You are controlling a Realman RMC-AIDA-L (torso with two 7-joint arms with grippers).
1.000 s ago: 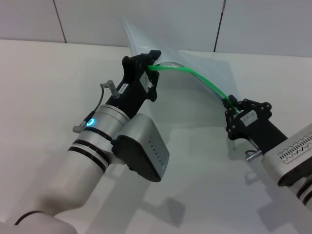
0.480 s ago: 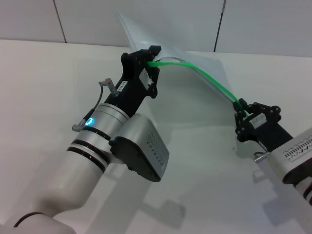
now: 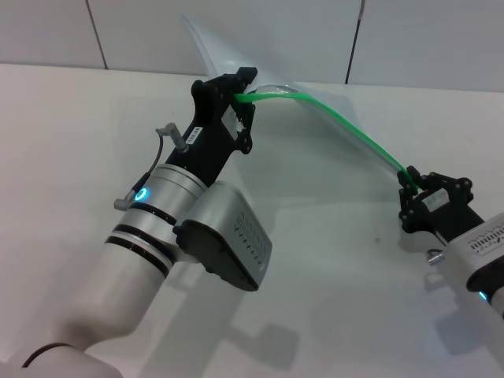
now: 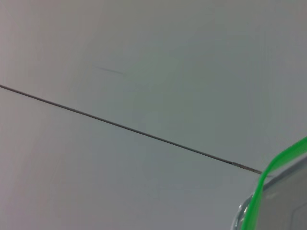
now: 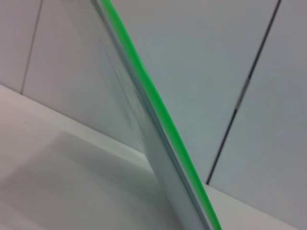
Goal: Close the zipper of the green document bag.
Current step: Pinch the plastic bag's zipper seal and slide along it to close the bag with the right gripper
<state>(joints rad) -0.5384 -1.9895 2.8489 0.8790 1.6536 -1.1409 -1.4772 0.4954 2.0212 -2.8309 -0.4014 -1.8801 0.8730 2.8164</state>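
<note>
The green document bag (image 3: 216, 51) is a translucent pale pouch held up off the white table between both arms. Its zipper (image 3: 346, 126) is a bright green strip stretched from the left gripper down to the right gripper. My left gripper (image 3: 240, 88) is shut on the bag's far end, where the green strip starts. My right gripper (image 3: 409, 185) is shut on the zipper at its near right end. In the left wrist view the zipper (image 4: 268, 177) and a bit of bag (image 4: 283, 206) show in a corner. The right wrist view looks along the zipper (image 5: 158, 110) and the bag (image 5: 127, 100).
A white tabletop (image 3: 71, 126) lies under both arms. A tiled wall (image 3: 433, 39) with dark seams stands right behind the bag. My left arm's large body (image 3: 189, 236) covers the middle of the table.
My right gripper has moved to the right and nearer along the green zipper, which now runs longer and straighter. The left gripper has stayed nearly in place with the bag's end.
</note>
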